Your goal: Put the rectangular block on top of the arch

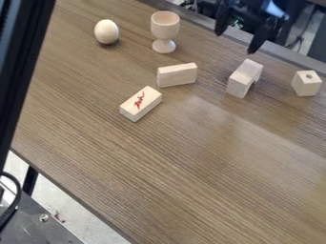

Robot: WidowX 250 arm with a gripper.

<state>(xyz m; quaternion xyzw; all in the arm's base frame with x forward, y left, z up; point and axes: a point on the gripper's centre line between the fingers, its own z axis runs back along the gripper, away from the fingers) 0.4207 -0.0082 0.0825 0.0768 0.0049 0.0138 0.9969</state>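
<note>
The black gripper (239, 40) hangs at the top right of the camera view with its two fingers spread apart and nothing between them. Below and slightly right of it, the wooden arch (244, 78) stands on the table, its opening turned toward the right. One plain rectangular block (177, 75) rests on its long narrow side, left of the arch. A second rectangular block (140, 103), with red marking on top, lies flat lower left of the first. Neither block touches the arch.
A wooden ball (106, 32) and a wooden cup (165, 31) stand at the back left. A small cube with a hole (307, 83) sits right of the arch. The brown table (172, 176) has its front edge at lower left, beside a dark post (24, 62).
</note>
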